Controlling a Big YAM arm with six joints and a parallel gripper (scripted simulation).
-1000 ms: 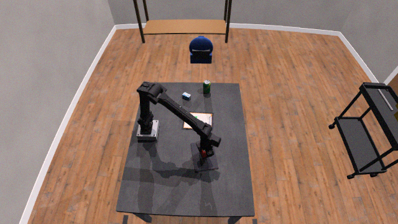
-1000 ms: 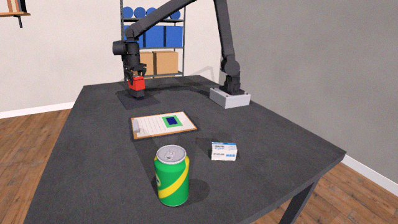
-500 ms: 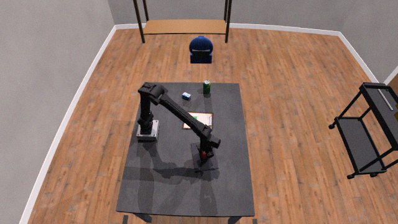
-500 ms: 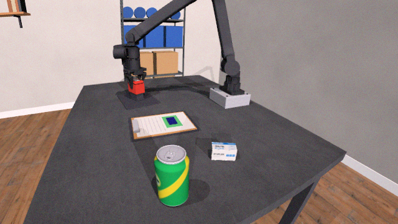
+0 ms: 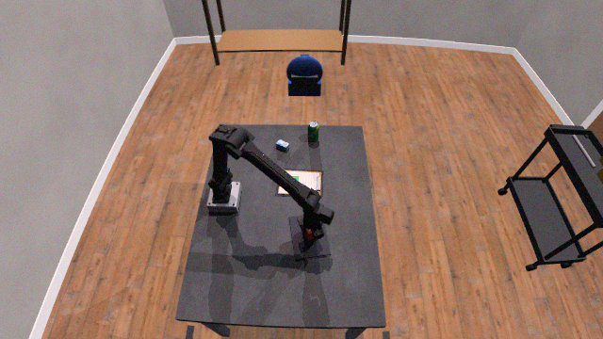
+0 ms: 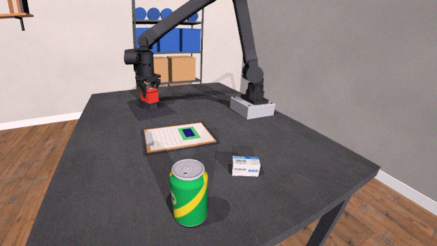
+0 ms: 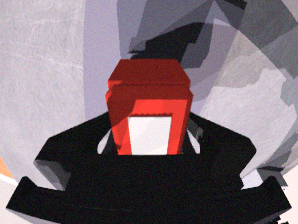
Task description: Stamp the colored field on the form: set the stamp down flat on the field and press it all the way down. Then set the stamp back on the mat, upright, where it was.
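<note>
The red stamp (image 6: 149,96) stands upright on the dark mat (image 6: 151,111) at the far side of the table, its black base on or just above the mat. My gripper (image 6: 148,88) is shut on the stamp from above. The stamp also shows in the top view (image 5: 308,234) and in the wrist view (image 7: 149,106), red between my fingers. The form on its clipboard (image 6: 179,137) lies in the middle of the table. Its green field (image 6: 188,132) carries a dark blue print in its middle.
A green can (image 6: 188,193) stands near the table's front edge. A small white and blue box (image 6: 246,166) lies to its right. My arm's grey base (image 6: 252,106) sits at the right of the table. A shelf with boxes (image 6: 171,51) stands behind the table.
</note>
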